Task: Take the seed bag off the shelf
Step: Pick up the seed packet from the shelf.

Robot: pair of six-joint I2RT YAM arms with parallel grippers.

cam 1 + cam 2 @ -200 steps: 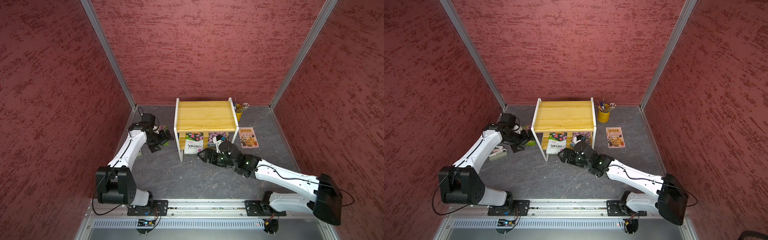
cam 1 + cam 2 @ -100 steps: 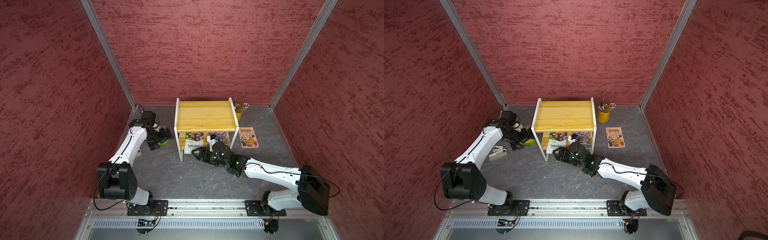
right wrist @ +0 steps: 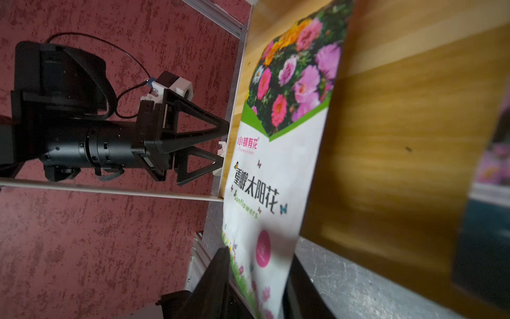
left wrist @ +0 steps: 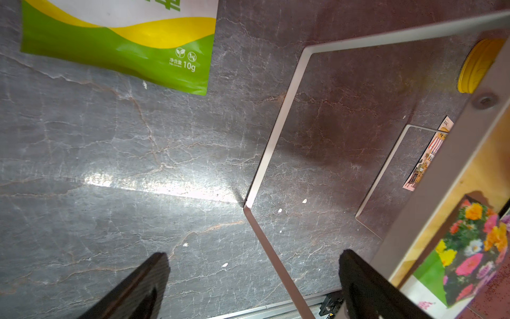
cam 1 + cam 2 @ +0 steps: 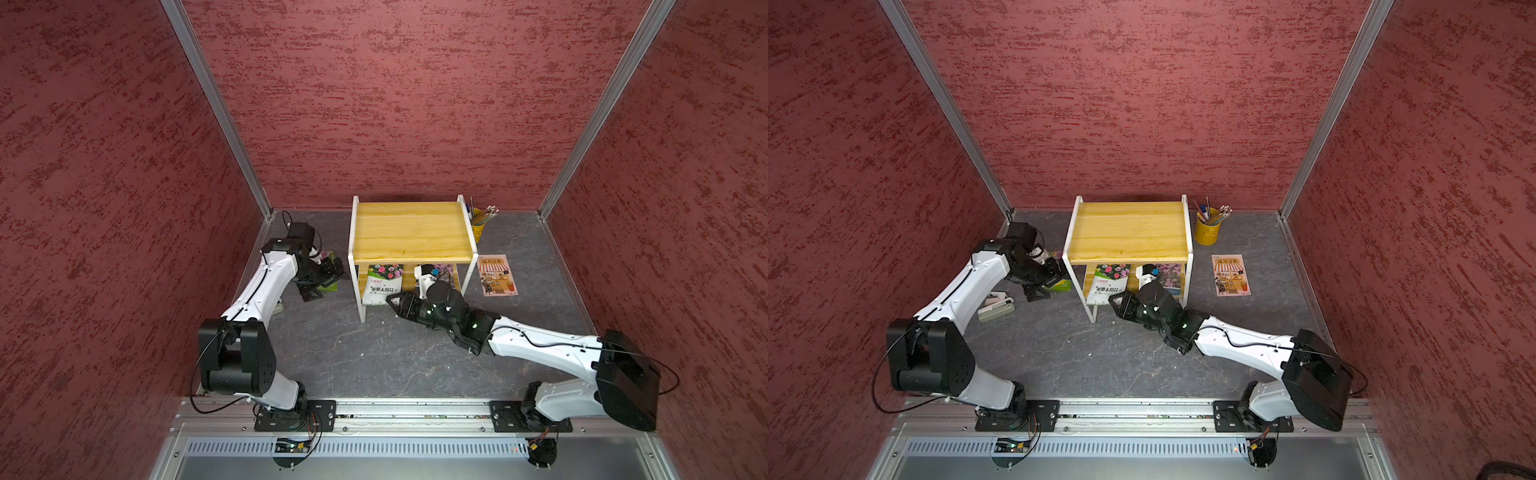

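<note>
The shelf (image 5: 411, 237) (image 5: 1129, 232) stands at the back centre, with yellow boards and a white frame. On its lower board leans the seed bag (image 5: 382, 282) (image 5: 1109, 282) (image 3: 276, 165), white with a flower photo. Its bottom edge hangs past the board's front. My right gripper (image 5: 392, 301) (image 5: 1115, 301) (image 3: 259, 256) is closing on that bottom edge, one finger on each face. My left gripper (image 5: 324, 278) (image 5: 1054, 278) (image 4: 254, 255) is open and holds nothing. It hovers over the floor beside the shelf's left leg, where the seed bag (image 4: 469, 248) shows at the side.
A green and yellow packet (image 4: 124, 41) (image 5: 1065, 284) lies on the floor under the left arm. A stapler (image 5: 996, 307) lies further left. A second flower packet (image 5: 1169, 274) is on the lower board. A yellow pencil cup (image 5: 1207, 230) and a booklet (image 5: 1231, 274) sit right of the shelf.
My right gripper has slid left along the shelf front to the seed bag and its jaws are closing on the bag's bottom edge. The left arm has barely moved.
</note>
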